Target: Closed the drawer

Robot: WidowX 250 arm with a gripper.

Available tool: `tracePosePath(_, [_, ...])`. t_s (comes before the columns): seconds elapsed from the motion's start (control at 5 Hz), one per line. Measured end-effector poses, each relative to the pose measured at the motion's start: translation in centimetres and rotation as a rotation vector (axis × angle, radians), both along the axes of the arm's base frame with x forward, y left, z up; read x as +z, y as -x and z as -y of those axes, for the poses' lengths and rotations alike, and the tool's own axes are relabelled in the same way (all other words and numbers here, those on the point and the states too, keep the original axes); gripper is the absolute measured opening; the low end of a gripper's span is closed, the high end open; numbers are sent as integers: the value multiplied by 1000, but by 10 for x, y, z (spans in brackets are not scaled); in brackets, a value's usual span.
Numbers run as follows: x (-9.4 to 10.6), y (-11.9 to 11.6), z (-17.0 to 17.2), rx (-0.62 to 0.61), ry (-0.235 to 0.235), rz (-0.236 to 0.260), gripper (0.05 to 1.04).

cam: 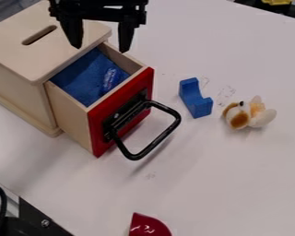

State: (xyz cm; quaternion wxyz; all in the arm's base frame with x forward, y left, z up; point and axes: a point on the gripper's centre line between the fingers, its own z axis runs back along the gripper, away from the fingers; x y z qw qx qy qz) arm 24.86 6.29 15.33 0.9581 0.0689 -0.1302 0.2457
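Drawer [99, 138] open, item [111, 79] inside unclear, claw [100, 48] spread, its top cropped, red piece [148, 227] cut off

The far edge is cutting off the upper part of the gripper [99, 48], which is hiding part of the wooden box's lid [24, 57]. The drawer's red front [99, 120] is hiding the foot of its inner face. Inside, a small blue item [111, 79] is bearing pale marks too small to read. Edges are cropping the red piece [149, 227], near, and the yellow thing [277, 2], far right.
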Motion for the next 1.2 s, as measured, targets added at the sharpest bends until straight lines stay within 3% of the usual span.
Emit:
tracePosePath(0.2, [-6,3,0,3,4,-22,982])
tracePosePath(0.4, [-8,7,9,98,30,-37,982])
tracePosePath(0.6, [-6,13,20,186,23,-26,982])
tracePosePath(0.8, [-5,13,43,323,6,17,982])
tracePosePath(1.0, [-8,17,69,559,48,68,982])
tracePosePath(1.2, [-23,18,86,775,91,60,982])
